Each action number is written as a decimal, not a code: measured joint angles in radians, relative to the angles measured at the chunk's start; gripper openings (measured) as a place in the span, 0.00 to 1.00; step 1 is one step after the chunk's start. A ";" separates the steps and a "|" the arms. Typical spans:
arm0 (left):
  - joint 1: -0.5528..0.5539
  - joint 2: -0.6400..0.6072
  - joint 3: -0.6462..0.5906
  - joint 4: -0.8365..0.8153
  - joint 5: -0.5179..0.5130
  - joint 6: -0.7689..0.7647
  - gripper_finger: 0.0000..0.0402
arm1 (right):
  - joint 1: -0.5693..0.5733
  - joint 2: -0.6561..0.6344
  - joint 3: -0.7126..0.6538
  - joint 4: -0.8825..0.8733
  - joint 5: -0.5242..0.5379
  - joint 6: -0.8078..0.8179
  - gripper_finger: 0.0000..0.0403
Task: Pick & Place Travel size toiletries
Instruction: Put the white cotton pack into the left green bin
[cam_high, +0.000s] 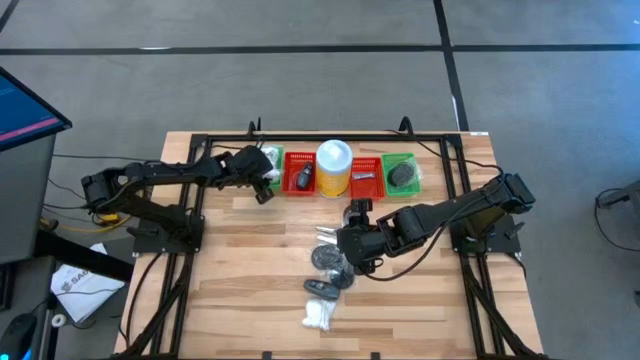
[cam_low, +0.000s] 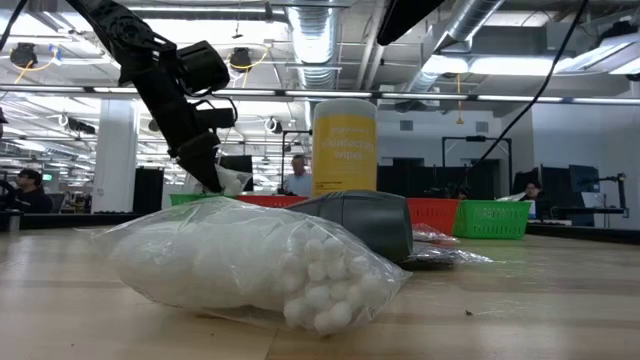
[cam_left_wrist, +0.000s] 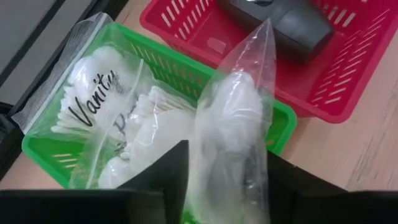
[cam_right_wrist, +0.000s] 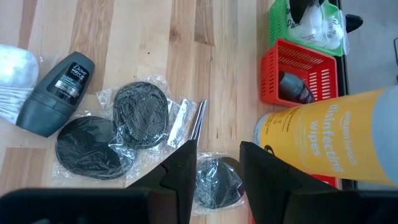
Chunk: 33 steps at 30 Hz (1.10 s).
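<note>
Cotton balls in a clear bag (cam_low: 250, 270) lie nearest on the table's front edge, a grey deodorant (cam_right_wrist: 56, 93) just behind, then netted dark discs in wrappers (cam_right_wrist: 140, 115). Right gripper (cam_right_wrist: 217, 165) hovers over these, jaws apart, holding nothing. Farther back, left gripper (cam_left_wrist: 224, 168) stands over the left green basket (cam_left_wrist: 56, 155), jaws apart around a clear bag (cam_left_wrist: 236, 124) of white pieces, loosely.

Four baskets (cam_high: 365, 178) line the table's (cam_high: 240, 260) far edge; toiletries (cam_high: 330, 265) lie scattered at mid-table.
</note>
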 joint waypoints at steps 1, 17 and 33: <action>0.000 0.000 0.000 0.000 -0.010 0.000 0.39 | 0.000 0.000 0.000 0.000 0.000 0.000 0.28; 0.000 -0.113 0.000 0.002 -0.103 -0.004 0.46 | 0.000 0.000 0.000 0.000 0.000 0.000 0.28; 0.000 -0.120 -0.077 0.047 -0.293 -0.029 0.41 | 0.001 0.000 0.000 0.003 0.000 0.000 0.28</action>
